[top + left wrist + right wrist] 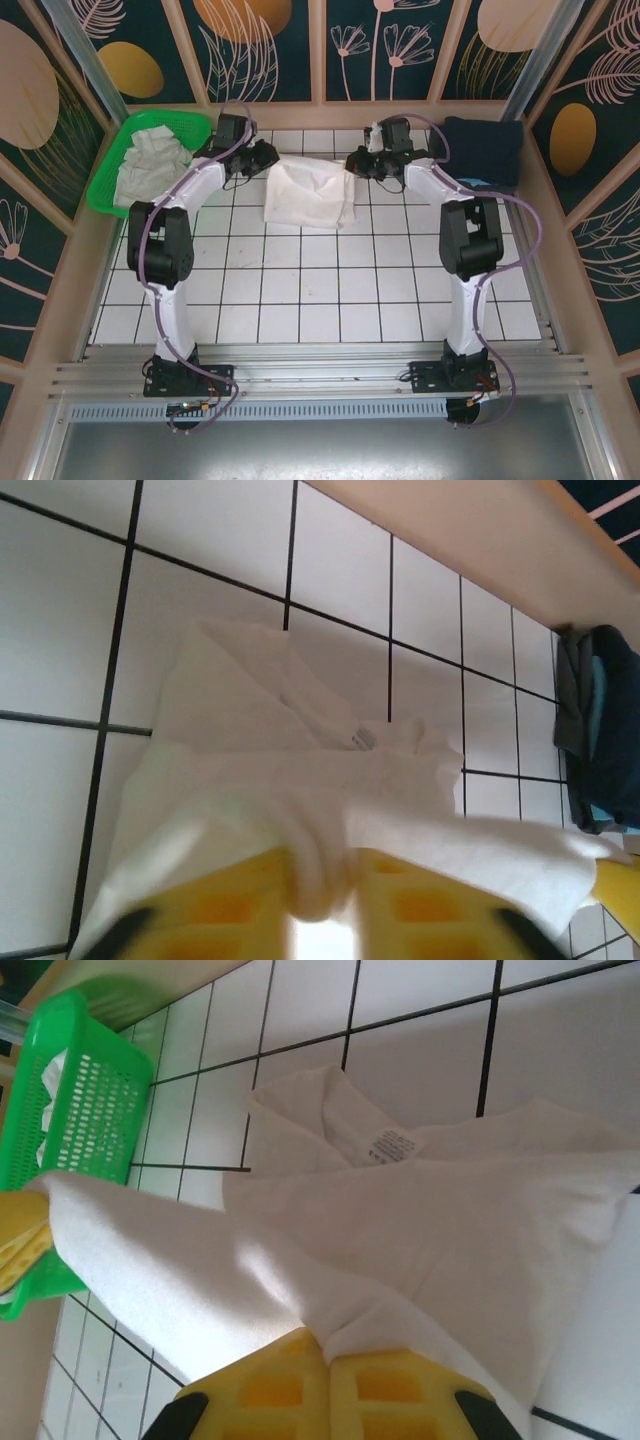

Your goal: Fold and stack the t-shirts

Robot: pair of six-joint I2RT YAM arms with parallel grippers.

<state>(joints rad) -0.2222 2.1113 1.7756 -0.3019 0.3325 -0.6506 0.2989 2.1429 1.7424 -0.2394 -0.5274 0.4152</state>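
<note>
White t-shirt (308, 196) btwn both grippers

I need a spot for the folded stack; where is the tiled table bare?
Bare: the white tiled table between the white cloth t-shirt and the arm bases. Crowded: the far edge, with green plastic basket and dark folded cloth.

white t-shirt (308, 195) partly folded on the tiled table, far centre, top edge lifted taut; more crumpled t-shirts (150, 160) heaped at far left.
</note>
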